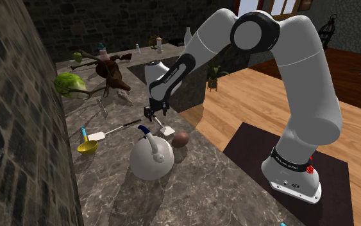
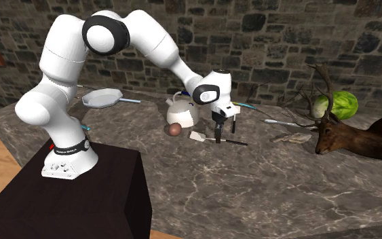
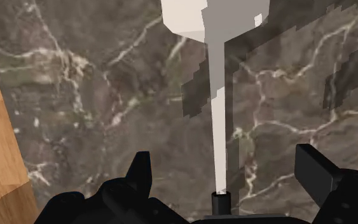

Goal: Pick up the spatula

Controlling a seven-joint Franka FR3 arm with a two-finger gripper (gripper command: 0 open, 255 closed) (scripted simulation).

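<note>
Hovering just above the marbled counter [image 2: 264, 190], I have my gripper [image 3: 228, 167] spread wide, clasping nothing. The spatula [image 3: 217, 127] lies flat on the stone beneath me. Its pale blade points away from my hand, its thin pale neck runs back between my two fingers, and the black handle begins nearest my hand. Neither finger touches it. In the second exterior view I stand over the neck, with the blade toward the white kettle [image 2: 181, 112] and the brown ball [image 2: 174, 129], both apart from it.

I judge this to be the end of the approach, with the grasp not yet made. The next move, as I see it, is a straight descent until my fingertips flank the neck close to the stone, then a squeeze across it. The neck is slender and lies low, so I must go deep enough without jamming the counter, and keep it centred so it cannot slip out.
</note>
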